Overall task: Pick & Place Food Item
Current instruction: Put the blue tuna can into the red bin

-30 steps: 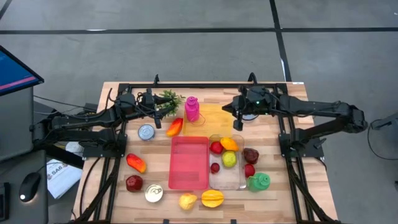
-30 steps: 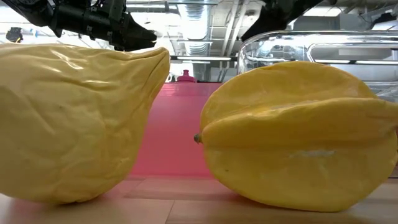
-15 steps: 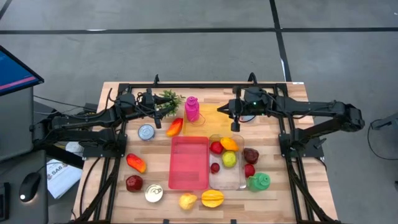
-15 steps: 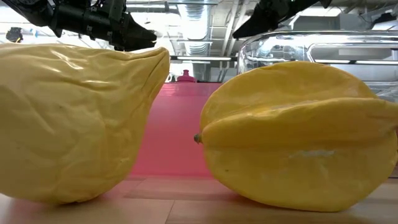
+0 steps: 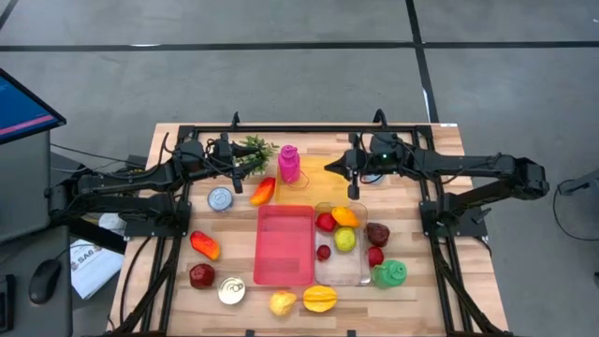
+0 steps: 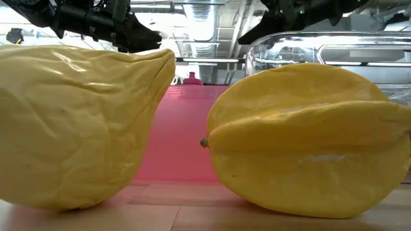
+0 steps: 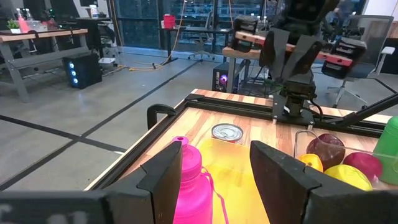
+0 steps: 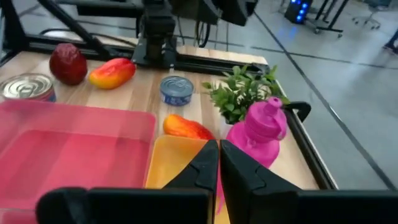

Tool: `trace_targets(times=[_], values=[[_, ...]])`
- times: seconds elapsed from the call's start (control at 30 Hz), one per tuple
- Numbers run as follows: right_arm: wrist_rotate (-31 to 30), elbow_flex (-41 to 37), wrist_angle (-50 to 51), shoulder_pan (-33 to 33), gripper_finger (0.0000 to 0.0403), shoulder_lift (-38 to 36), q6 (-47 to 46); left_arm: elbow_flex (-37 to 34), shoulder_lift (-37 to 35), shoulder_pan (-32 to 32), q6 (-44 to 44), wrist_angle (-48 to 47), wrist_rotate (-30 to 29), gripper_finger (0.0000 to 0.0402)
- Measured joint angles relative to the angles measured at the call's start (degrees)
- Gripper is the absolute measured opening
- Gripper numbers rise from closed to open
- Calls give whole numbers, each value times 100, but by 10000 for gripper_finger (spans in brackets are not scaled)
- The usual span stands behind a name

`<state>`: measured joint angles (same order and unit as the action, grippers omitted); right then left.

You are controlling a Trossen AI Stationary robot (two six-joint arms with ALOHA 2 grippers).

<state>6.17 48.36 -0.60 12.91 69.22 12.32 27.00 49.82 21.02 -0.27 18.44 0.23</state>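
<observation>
My right gripper (image 5: 353, 186) is shut and empty. It hangs over the right part of the yellow tray (image 5: 323, 176), just beyond the far end of the clear container (image 5: 342, 270) that holds several fruits. In its wrist view (image 8: 219, 163) it looks toward an orange-red mango (image 8: 186, 127), a pink bottle (image 8: 261, 130) and a plant (image 8: 239, 93). My left gripper (image 5: 238, 178) is open and empty (image 7: 214, 168), near the plant (image 5: 253, 148) and above the mango (image 5: 263, 191), which lies on the table.
A pink tray (image 5: 284, 243) lies mid-table. A can (image 5: 220, 198), an orange pepper (image 5: 204, 245), a red apple (image 5: 201, 275) and a second can (image 5: 231, 290) lie at the left. A yellow pear (image 5: 282, 301) and a starfruit (image 5: 319, 298) lie at the near edge, and a green bottle (image 5: 388, 273) stands at the right.
My right gripper has gone a little toward the table's left edge, further over the yellow tray. It has stayed shut.
</observation>
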Motion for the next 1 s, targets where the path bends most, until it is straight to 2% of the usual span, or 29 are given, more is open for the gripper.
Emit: trace_targets(times=[0.13, 0.63, 0.77, 0.9, 1.0], values=[[-4, -33, 11, 45, 11, 2, -372, 0, 0, 1, 0, 0, 0, 177], [-22, -31, 408, 173, 10, 2, -599, 2, -2, -9, -50, 65, 0, 177], [-22, -31, 475, 181, 10, 2, -680, 2, -2, -175, -418, -312, -5, 177], [-22, -31, 494, 178, 10, 2, -653, 2, -2, -465, -791, -1015, -8, 177], [-22, -31, 499, 179, 10, 2, -635, 2, -2, -677, -1320, -1680, -222, 177]])
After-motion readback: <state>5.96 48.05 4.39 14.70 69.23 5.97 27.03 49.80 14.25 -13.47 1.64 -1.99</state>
